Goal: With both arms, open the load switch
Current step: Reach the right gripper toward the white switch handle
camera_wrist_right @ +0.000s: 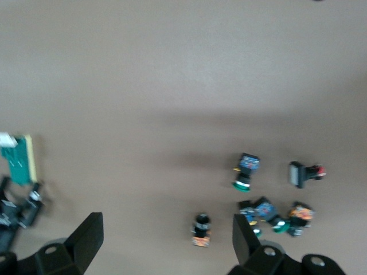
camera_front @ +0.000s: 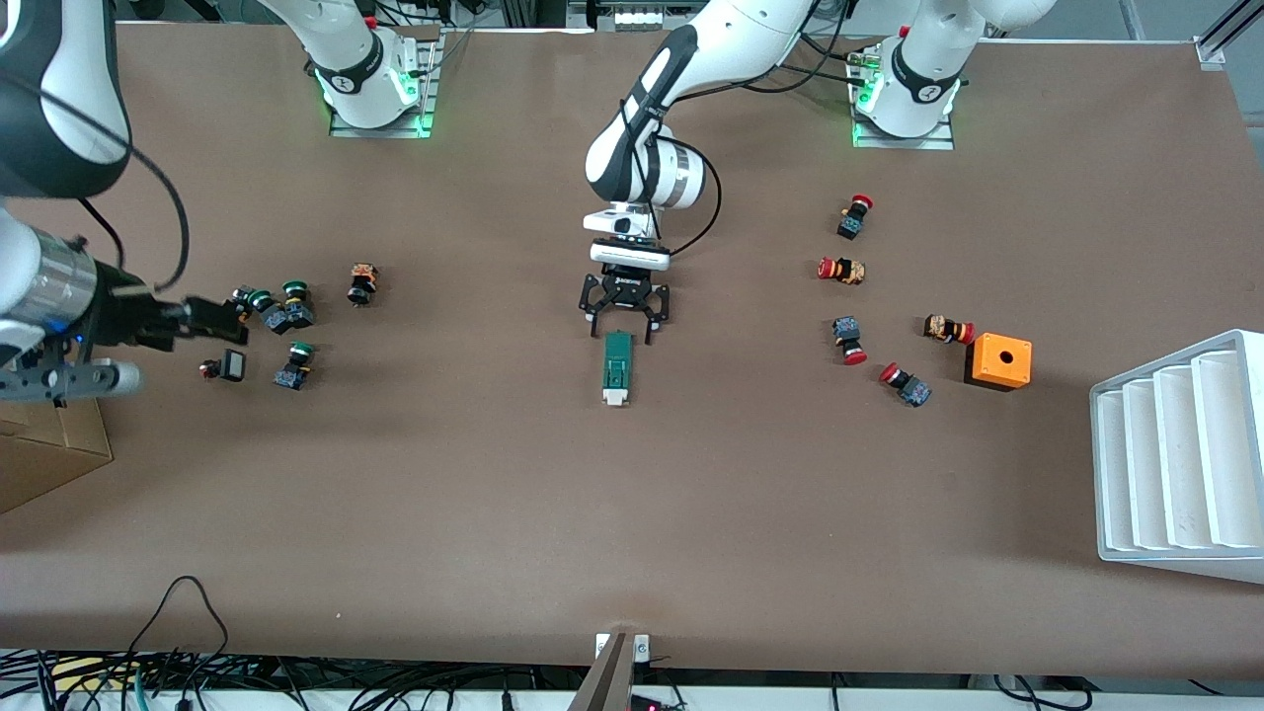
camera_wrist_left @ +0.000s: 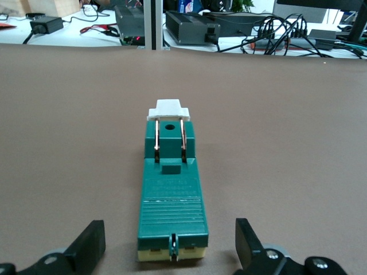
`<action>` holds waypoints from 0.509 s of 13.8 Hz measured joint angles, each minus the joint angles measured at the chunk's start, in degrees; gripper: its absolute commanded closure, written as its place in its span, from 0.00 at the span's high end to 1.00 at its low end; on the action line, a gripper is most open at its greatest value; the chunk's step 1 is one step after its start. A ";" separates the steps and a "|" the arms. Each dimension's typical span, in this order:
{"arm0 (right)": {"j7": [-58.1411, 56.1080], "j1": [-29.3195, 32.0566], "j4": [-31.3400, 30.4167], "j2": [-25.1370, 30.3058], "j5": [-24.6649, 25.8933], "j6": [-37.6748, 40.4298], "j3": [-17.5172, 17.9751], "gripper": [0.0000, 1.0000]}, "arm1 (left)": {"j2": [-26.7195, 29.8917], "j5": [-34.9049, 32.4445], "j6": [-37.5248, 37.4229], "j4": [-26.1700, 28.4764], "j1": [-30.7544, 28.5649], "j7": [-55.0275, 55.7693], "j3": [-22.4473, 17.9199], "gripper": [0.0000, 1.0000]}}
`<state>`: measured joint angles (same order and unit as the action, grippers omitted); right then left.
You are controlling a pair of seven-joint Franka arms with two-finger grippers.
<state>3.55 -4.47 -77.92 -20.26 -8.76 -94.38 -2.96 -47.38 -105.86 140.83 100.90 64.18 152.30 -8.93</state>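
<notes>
A white mark shaped like a 2 stands on the black band at each arm's base, the left arm and the right arm; the load switch carries embossed lines too small to read.

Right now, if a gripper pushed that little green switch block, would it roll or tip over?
Probably neither: the load switch lies flat and long on the table, so it should slide. It looks like stiff moulded plastic, likely light. Its white end piece sits on thin metal strips and may move when pulled.

place: robotics lab | evidence: brown table, cable clutter, electronics boxes
</notes>
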 measured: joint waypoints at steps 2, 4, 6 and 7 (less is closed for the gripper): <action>9.25 -0.37 3.82 -4.44 -2.55 -0.95 0.42 1.00 | -0.75 -1.71 -1.83 -0.34 0.46 0.70 -0.01 1.00; 19.85 -1.74 7.03 -9.09 -5.35 -3.72 0.73 1.00 | -1.49 -3.97 -3.95 -0.70 0.71 1.68 -0.02 1.00; 30.09 -4.33 9.41 -13.51 -6.39 -7.25 0.86 1.00 | -2.25 -6.68 -5.29 -1.11 0.78 3.09 -0.02 1.00; 34.75 -5.76 10.28 -15.43 -7.20 -8.81 0.91 0.99 | -2.56 -7.36 -5.64 -1.16 0.79 3.17 -0.03 1.00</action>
<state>38.30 -10.22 -67.64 -35.69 -15.96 -103.20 -2.04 -49.94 -113.22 135.19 99.74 64.96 155.48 -8.96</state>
